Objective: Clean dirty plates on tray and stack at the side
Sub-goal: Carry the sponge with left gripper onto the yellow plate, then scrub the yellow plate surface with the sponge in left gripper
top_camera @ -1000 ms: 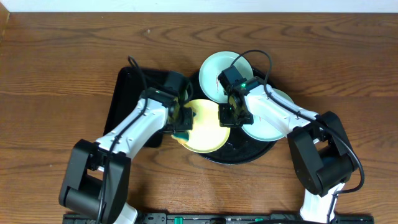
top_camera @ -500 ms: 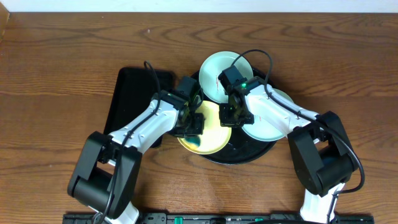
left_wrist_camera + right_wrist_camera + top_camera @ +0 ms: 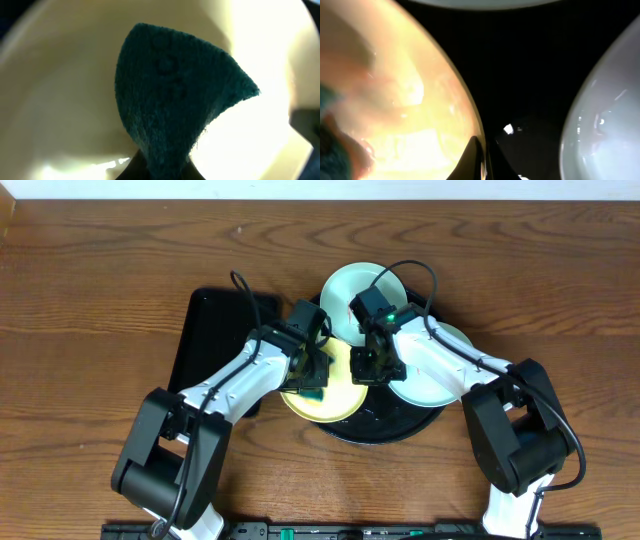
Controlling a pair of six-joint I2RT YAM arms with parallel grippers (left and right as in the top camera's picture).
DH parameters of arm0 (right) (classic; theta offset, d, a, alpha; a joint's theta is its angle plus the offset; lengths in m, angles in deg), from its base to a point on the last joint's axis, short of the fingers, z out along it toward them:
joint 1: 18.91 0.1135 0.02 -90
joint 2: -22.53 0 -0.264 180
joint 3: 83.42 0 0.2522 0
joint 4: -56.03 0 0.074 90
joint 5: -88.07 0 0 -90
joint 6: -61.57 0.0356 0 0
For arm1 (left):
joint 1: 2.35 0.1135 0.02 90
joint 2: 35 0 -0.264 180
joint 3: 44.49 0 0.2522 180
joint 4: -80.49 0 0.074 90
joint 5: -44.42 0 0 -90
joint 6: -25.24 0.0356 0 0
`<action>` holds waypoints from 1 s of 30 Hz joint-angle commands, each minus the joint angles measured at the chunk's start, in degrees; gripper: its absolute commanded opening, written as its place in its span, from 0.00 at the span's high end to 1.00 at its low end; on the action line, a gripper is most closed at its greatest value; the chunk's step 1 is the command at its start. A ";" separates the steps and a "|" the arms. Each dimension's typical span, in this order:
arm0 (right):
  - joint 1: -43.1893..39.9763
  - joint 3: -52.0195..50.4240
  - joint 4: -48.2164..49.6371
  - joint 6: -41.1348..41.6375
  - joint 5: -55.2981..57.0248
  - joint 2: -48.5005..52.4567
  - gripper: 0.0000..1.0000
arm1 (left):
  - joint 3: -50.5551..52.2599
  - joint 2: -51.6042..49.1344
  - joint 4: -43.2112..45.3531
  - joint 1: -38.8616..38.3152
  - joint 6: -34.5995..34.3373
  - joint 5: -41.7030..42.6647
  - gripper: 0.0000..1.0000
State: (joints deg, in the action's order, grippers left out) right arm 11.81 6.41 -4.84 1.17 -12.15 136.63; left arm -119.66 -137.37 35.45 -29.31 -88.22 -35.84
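A brown wood-grain tabletop (image 3: 90, 280) fills the overhead view, with a thin strip of pale wall (image 3: 320, 188) along its far edge and broad stretches of bare wood on either side of the work area. At the centre sits the round black tray (image 3: 400, 430), glossy enough to throw back small glints of light in the right wrist view. It carries all three plates: a far mint plate (image 3: 350, 285), a right-hand mint plate (image 3: 440, 380), and a yellow plate (image 3: 335, 405) that overhangs the tray's near-left rim. A rectangular black tray (image 3: 205, 340) lies just to the left, partly under the left arm. The left gripper (image 3: 312, 380) is clamped on a teal cloth (image 3: 170, 95), which hangs over the yellow plate's bowl; whether the cloth touches the plate cannot be told from the wrist view. The right gripper (image 3: 482, 150) has its fingers drawn narrow on the yellow plate's rim at the side nearest the tray's centre, with the dark tray floor and the edge of the right-hand mint plate just beyond.
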 commanded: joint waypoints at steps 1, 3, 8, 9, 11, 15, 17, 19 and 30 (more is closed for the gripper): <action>-0.24 -0.22 -0.48 0.55 2.91 0.79 0.99 | 0.44 -0.61 -1.22 1.55 -2.36 -13.46 0.93; -0.24 -0.22 -0.48 0.52 2.91 0.79 0.99 | 0.42 -0.59 -1.95 1.51 -2.36 -12.85 0.92; -0.24 -0.22 -0.52 0.52 2.93 0.79 0.99 | -0.17 0.31 -7.85 1.51 -1.14 5.05 0.93; -0.24 -0.22 -0.48 0.52 2.95 0.79 0.99 | -0.17 0.37 -8.17 1.49 -0.17 9.14 0.93; -0.24 -0.22 -0.42 0.55 2.93 0.79 0.99 | -0.17 0.37 -8.11 1.49 2.78 17.27 0.93; -0.24 -0.22 -0.39 0.55 2.93 0.79 0.99 | -0.17 0.37 -5.79 1.53 4.83 20.37 0.93; -0.24 -0.22 -0.46 0.52 2.93 0.79 0.99 | -0.17 0.37 -3.65 1.55 4.76 18.16 0.92; -0.24 -0.22 -0.50 0.55 2.93 0.79 0.99 | -0.17 0.37 -1.68 1.55 4.76 14.32 0.92; -0.26 -0.22 -0.48 0.52 2.93 0.79 0.99 | -0.17 0.35 -0.39 1.55 4.35 -19.32 0.93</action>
State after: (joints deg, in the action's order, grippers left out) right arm 11.79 6.41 -4.80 1.31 -12.23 136.63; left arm -120.20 -137.11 36.10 -28.40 -84.22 -42.20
